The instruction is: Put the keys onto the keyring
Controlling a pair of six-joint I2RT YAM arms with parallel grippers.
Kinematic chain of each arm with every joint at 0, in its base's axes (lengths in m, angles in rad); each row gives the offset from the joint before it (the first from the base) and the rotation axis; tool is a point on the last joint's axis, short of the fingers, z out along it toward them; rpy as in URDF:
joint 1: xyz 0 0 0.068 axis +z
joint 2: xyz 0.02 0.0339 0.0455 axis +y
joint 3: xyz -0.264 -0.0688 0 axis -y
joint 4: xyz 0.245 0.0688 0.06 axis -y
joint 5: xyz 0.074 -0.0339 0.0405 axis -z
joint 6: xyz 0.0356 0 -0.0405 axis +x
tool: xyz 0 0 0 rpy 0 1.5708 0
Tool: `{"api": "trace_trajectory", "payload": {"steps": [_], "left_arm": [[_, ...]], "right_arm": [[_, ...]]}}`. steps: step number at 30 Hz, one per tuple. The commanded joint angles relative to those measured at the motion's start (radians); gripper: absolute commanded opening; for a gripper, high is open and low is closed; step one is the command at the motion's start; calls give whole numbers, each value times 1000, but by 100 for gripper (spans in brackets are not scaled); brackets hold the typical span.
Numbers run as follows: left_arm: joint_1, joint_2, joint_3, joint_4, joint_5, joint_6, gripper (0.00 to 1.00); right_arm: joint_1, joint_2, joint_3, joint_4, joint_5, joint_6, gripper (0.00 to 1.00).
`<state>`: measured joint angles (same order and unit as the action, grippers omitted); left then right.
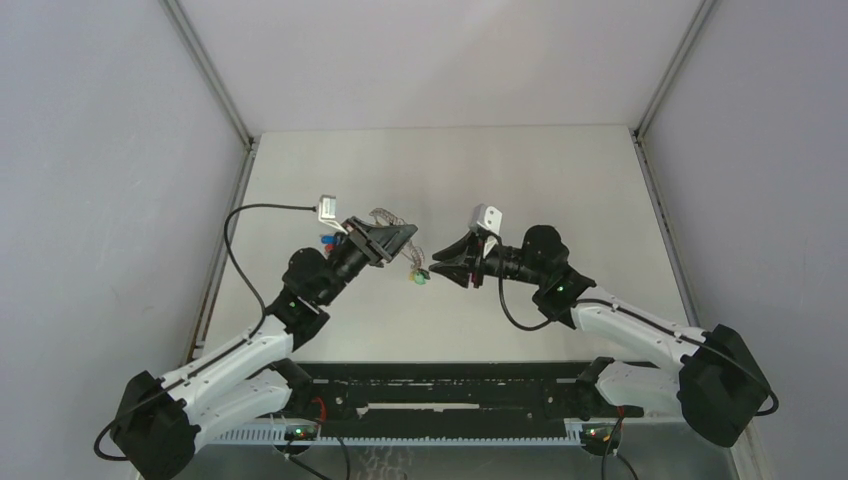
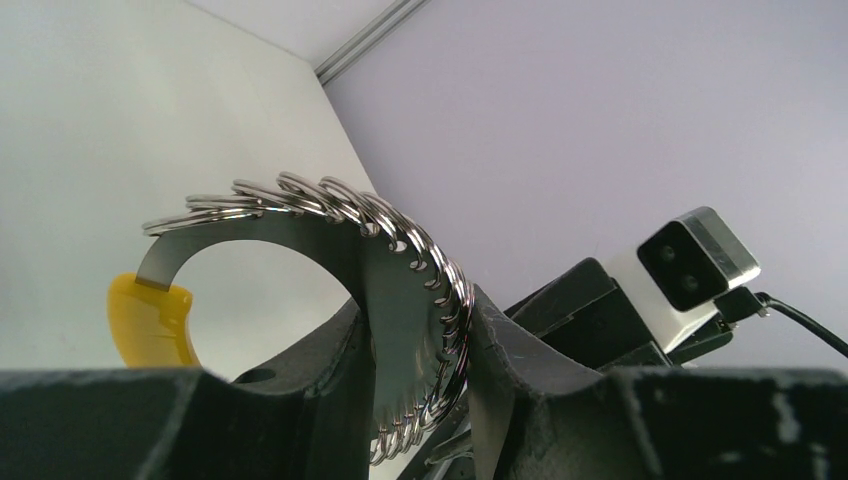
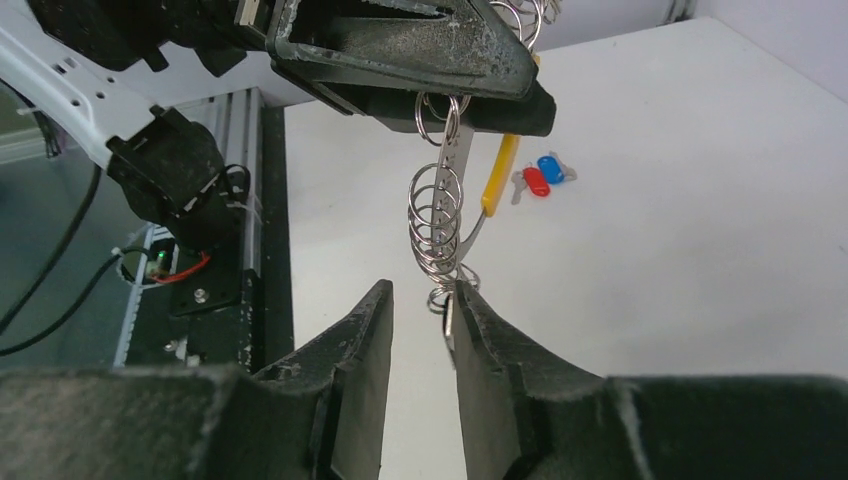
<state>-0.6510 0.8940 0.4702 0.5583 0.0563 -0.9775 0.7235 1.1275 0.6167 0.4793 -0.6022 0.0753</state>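
Observation:
My left gripper (image 1: 403, 236) (image 2: 415, 305) is shut on the keyring (image 2: 330, 200), a curved metal strip strung with several silver rings and ending in a yellow tab (image 2: 150, 320). The keyring (image 3: 437, 215) hangs down from the left fingers toward my right gripper (image 3: 423, 290) (image 1: 438, 262), whose jaws stand open with a narrow gap. The ring string's lowest end and a small flat metal piece (image 3: 447, 325) hang just short of the right gripper's fingertips. The keys, one red-headed (image 3: 537, 181) and one blue-headed (image 3: 550, 167), lie together on the table, close behind the left arm (image 1: 327, 240).
A small green bit (image 1: 421, 278) shows just below the two gripper tips in the top view. The white table (image 1: 520, 180) is walled by grey panels at left, right and back. The black base rail (image 1: 450, 400) runs along the near edge.

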Motion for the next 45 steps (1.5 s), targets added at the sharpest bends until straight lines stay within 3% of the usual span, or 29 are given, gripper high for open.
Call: {"api": "trace_trajectory", "payload": {"steps": [1,7,16,30,45], "left_arm": [[10,-7,-12,128,25,-20,0],[10,7,-10,150,54,-12,0],[10,30,6,161,101,5,0],[10,59,18,198,171,6,0],[10,82,31,207,236,20,0]], "right_arm": [[-11,7,6,109,-79,93,27],[-30,11,13,154,-79,161,26],[-32,40,112,25,-118,203,25],[-70,76,142,45,-195,270,19],[-93,70,147,13,-256,237,20]]}}
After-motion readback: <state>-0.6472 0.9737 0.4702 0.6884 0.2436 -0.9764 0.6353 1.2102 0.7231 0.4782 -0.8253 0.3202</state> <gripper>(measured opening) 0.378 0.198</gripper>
